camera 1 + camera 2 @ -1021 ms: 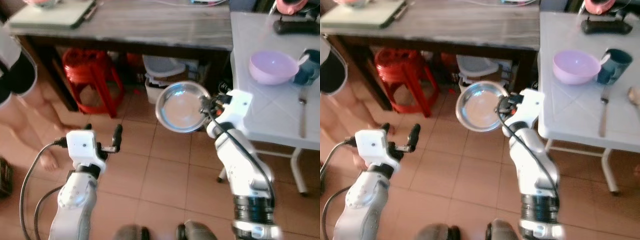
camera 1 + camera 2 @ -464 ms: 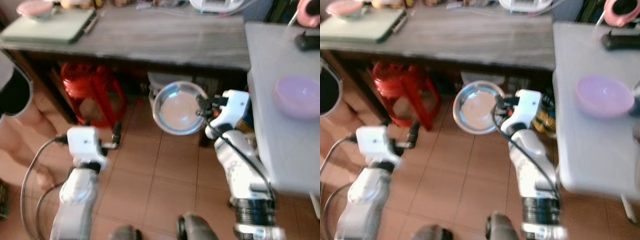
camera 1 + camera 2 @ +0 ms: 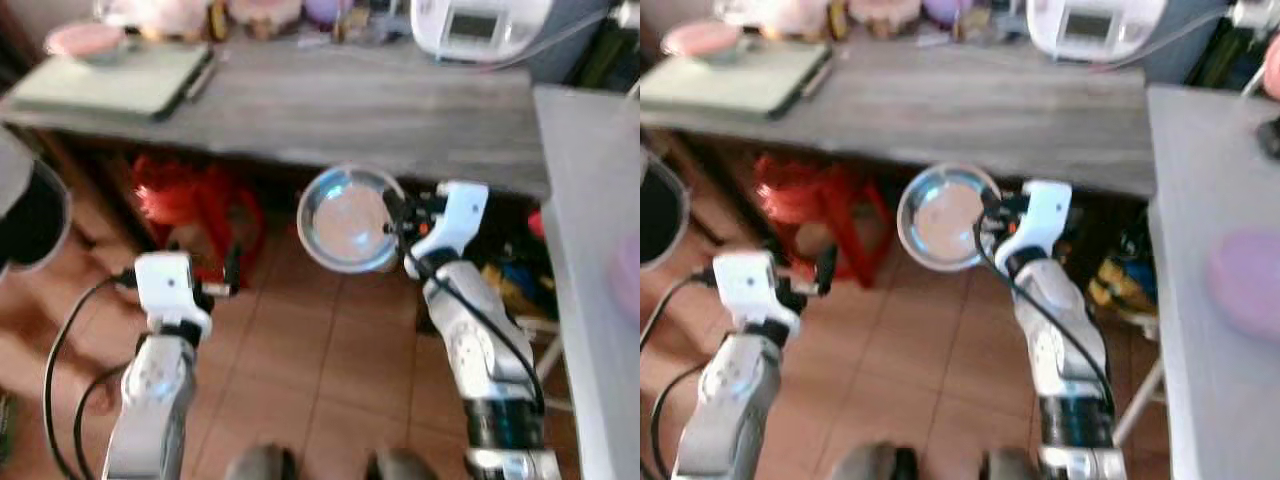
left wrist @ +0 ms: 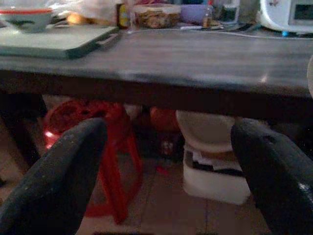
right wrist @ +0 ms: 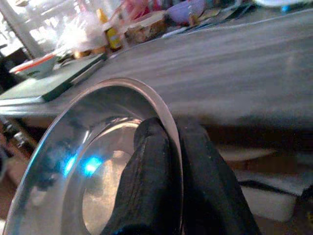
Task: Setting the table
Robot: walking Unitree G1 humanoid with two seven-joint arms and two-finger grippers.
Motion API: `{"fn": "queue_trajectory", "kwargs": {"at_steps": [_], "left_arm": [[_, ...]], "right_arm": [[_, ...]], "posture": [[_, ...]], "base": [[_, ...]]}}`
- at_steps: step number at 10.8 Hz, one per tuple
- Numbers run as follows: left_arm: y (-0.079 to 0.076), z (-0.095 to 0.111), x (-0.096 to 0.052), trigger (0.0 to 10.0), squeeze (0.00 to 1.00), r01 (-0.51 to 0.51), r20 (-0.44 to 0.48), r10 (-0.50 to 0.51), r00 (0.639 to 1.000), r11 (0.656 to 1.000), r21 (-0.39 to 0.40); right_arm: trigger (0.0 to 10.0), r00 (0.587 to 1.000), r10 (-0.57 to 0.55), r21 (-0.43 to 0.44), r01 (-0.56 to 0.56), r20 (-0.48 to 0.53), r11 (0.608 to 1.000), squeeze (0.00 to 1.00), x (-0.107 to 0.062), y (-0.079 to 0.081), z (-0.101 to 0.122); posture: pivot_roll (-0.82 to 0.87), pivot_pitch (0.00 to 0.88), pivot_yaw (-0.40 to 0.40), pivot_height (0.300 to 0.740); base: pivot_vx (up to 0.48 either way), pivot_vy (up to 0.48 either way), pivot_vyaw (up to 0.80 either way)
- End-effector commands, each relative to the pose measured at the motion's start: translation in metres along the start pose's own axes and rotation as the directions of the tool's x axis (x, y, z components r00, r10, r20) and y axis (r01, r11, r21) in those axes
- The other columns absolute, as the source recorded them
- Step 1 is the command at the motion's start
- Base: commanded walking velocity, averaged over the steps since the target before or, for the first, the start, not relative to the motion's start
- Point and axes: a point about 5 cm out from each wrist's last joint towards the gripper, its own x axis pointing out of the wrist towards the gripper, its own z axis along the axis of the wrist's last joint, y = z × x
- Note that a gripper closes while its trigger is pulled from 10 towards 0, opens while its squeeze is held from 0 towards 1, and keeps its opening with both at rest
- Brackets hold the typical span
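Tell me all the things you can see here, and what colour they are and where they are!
Metal plate: one, silver, held up in front of the wooden table's edge.
Wooden table: one, grey-brown, straight ahead.
White table: one, on the robot's right.
Bowl: one, purple, on the white table.
Tray: one, pale green, on the wooden table's left end.
Dish: one, pink, on the tray's far end.
Appliance: one, white, at the wooden table's back.
Stool: one, red, under the wooden table.
Right tool: black fingers pinching the plate's rim.
Left tool: black, open, low over the tiled floor.
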Motion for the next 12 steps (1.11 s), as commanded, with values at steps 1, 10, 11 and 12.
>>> {"fn": "queue_trajectory", "kwargs": {"at_steps": [1, 10, 11, 12], "left_arm": [[-0.005, 0.0, 0.0, 10.0, 0.0, 0.018, 0.004, -0.018, 1.0, 1.0, 0.006], [-0.007, 0.002, -0.002, 10.0, 0.0, 0.04, 0.008, -0.04, 0.999, 0.999, -0.022], [-0.006, 0.002, -0.002, 10.0, 0.0, 0.037, 0.005, -0.037, 0.999, 0.999, -0.019], [-0.006, 0.002, -0.004, 10.0, 0.0, 0.034, 0.001, -0.034, 0.999, 0.999, -0.022]], "right_arm": [[0.0, 1.0, -0.02, -0.006, 0.02, 0.024, 1.0, 0.0, -0.002, -0.006, 0.005], [4.3, 0.944, -0.328, 0.01, 0.328, 0.034, 0.945, 0.0, 0.0, -0.045, 0.005], [10.0, 0.937, -0.349, 0.034, 0.349, -0.017, 0.936, 0.0, 0.0, -0.047, -0.002], [10.0, 0.933, -0.351, 0.099, 0.357, -0.076, 0.929, 0.72, 0.0, -0.047, -0.012]], "posture": [[0.02, 0.107, 0.043, 0.74], [0.04, 0.125, 0.049, 0.74], [0.04, 0.133, 0.049, 0.74], [0.04, 0.135, 0.048, 0.74]], "base": [[0.472, 0.0, 0.0], [0.394, 0.0, 0.0], [0.0, 0.0, 0.0], [0.0, 0.0, 0.0]]}}
